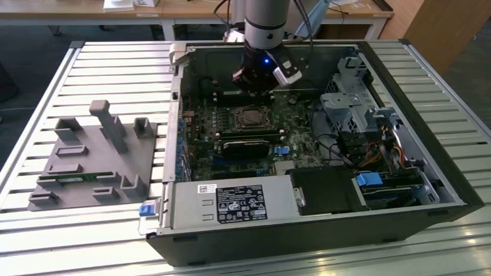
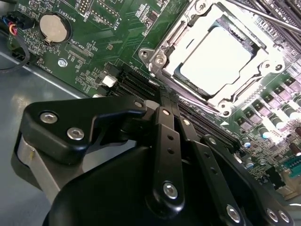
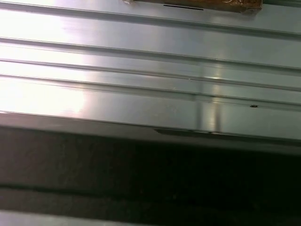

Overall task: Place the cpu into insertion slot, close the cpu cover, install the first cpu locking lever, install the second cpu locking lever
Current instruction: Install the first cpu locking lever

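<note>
Cpu (image 2: 215, 61) seated under cpu cover (image 2: 165, 47) (tool (image 2: 162, 106) tips hidden).

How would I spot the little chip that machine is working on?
Look inside the open computer case at the green board, just below the black claw. The chip is a flat, pale silver square lying in a shiny metal frame. Everything around it is green, black or far smaller.

A dull silver-grey metal cpu (image 2: 214, 59) is framed by a shiny silver metal cpu cover (image 2: 165, 49); the black gripper (image 2: 164, 101) beside it looks matt (bolts glossy).
</note>
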`<state>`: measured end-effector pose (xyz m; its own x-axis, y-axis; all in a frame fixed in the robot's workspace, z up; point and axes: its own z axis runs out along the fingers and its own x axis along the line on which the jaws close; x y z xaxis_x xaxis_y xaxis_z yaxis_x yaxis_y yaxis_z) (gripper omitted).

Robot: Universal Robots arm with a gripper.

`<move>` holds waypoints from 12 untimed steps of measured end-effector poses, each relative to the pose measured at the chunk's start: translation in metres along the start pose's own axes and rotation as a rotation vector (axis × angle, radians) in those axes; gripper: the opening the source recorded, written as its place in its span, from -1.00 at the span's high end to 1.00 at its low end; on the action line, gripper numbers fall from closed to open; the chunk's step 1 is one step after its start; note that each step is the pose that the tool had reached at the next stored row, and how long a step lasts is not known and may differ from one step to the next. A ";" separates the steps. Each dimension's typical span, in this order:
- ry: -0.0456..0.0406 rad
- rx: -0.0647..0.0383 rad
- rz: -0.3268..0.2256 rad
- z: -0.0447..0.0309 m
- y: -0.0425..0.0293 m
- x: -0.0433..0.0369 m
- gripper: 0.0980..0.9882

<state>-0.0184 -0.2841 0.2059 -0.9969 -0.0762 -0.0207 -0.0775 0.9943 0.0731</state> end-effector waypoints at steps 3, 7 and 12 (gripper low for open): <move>0.0005 0.001 0.000 0.0015 -0.0001 -0.0005 0.98; 0.0011 0.003 0.000 0.0034 -0.0003 -0.0016 0.98; 0.0018 0.011 0.000 0.0053 -0.0005 -0.0024 0.98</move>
<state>-0.0159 -0.2840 0.2006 -0.9969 -0.0764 -0.0189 -0.0775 0.9951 0.0621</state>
